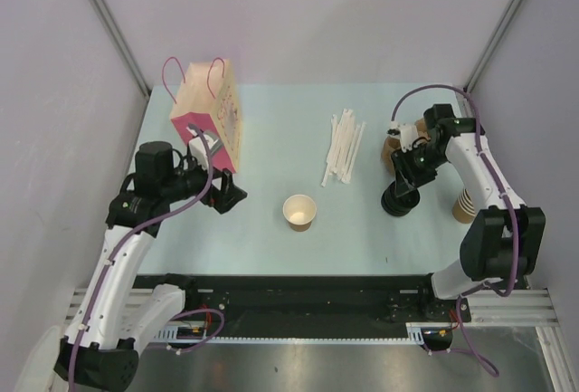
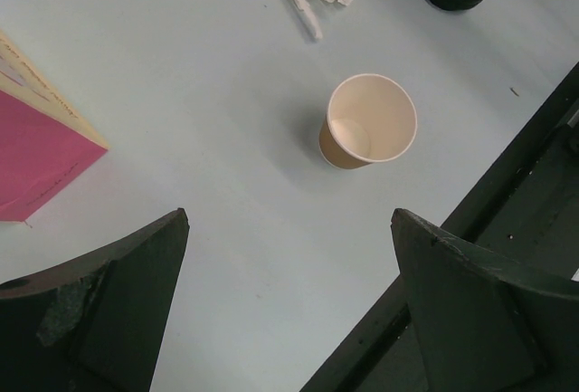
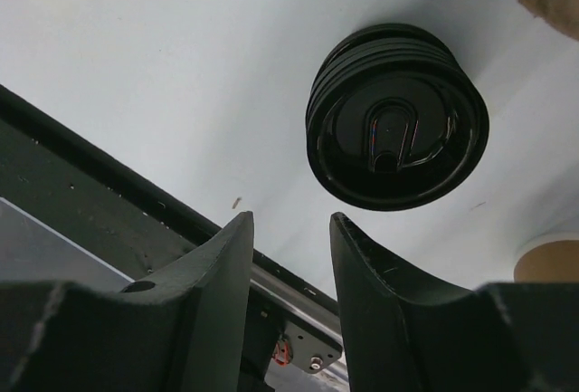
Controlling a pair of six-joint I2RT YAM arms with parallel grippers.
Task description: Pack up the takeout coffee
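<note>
The table (image 1: 271,129) has a pale top with a faint blue-green tint, matte and evenly lit, so that shadows on it fall soft and short. Three plain walls close it in: a left wall (image 1: 54,75), a back wall (image 1: 308,12) and a right wall (image 1: 554,111) (the same pale lilac-grey on all three). A slim silvery strut runs up each back corner, the left strut (image 1: 109,21) and the right strut (image 1: 506,21), both leaning outward in the overhead view. Along the table's near edge lies a black rail (image 1: 298,294), bordered by a ribbed aluminium frame (image 1: 534,305). Below that sits a brushed grey metal surface (image 1: 344,365) with a dull sheen.
</note>
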